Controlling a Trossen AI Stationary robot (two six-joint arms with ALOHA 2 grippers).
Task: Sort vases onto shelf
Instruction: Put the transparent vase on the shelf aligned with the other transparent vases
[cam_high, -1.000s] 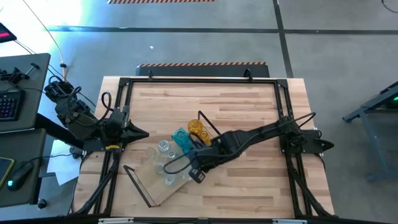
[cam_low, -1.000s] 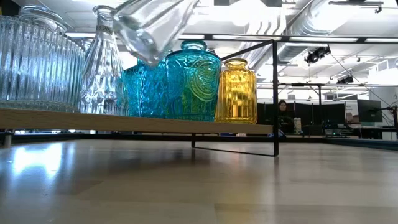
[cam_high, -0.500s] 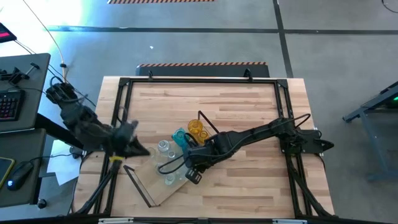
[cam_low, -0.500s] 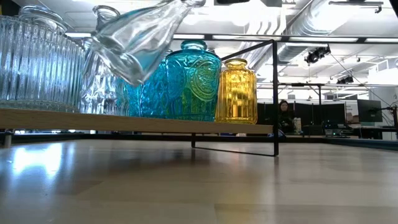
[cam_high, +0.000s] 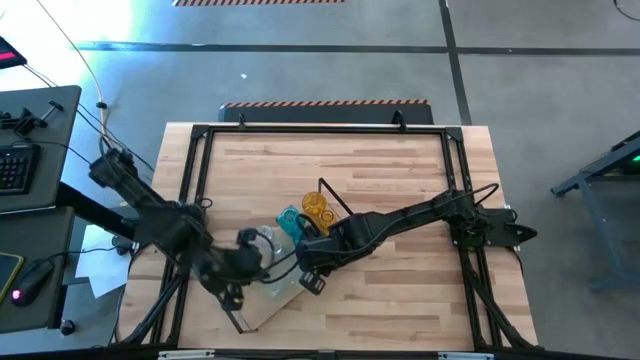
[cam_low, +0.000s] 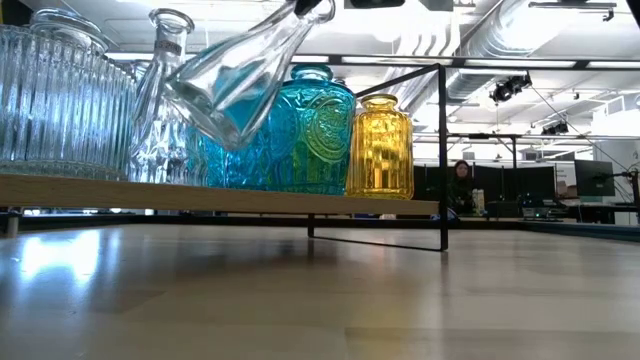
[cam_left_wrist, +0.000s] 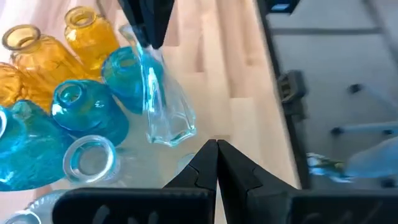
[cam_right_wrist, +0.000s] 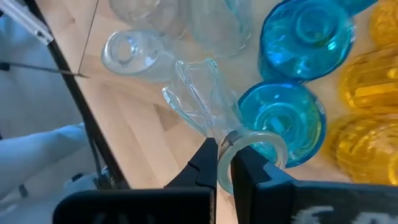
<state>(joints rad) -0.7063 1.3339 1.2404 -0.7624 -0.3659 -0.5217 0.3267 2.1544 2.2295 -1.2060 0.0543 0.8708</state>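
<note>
A clear glass vase (cam_low: 225, 90) hangs tilted over the shelf (cam_low: 200, 195), and my right gripper (cam_right_wrist: 225, 163) is shut on it. Teal (cam_low: 320, 125), amber (cam_low: 380, 145) and clear ribbed vases (cam_low: 60, 100) stand upright on their bases on the board (cam_high: 262, 300). My left gripper (cam_left_wrist: 217, 148) is shut with nothing between its fingers. It is moving a little way from the held vase's base (cam_left_wrist: 173, 132), and a gap shows between them. In the high view the left gripper (cam_high: 248, 262) and right gripper (cam_high: 297, 268) face each other over the shelf. My right gripper pinches the clear vase's rim (cam_right_wrist: 225, 144) at its mouth, one finger inside the opening and one outside. The fingers slant down from the table's right side. The vase is lifted clear of the shelf and tilted, with its mouth up by the fingers and its base lower.
Black wire frames (cam_low: 443, 150) close the shelf's ends. Black rails (cam_high: 320, 128) run round the tabletop, and bare wood (cam_high: 400, 170) lies at the far right. A desk with a keyboard (cam_high: 12, 170) stands left of the table. A person (cam_low: 457, 185) sits far off.
My left gripper has swung from the table's left edge toward the shelf and downward, tipping its fingers down, and is still moving near the held vase's base. The held vase has sunk a little and swung, so that its base now points lower. Both grippers stay shut.
</note>
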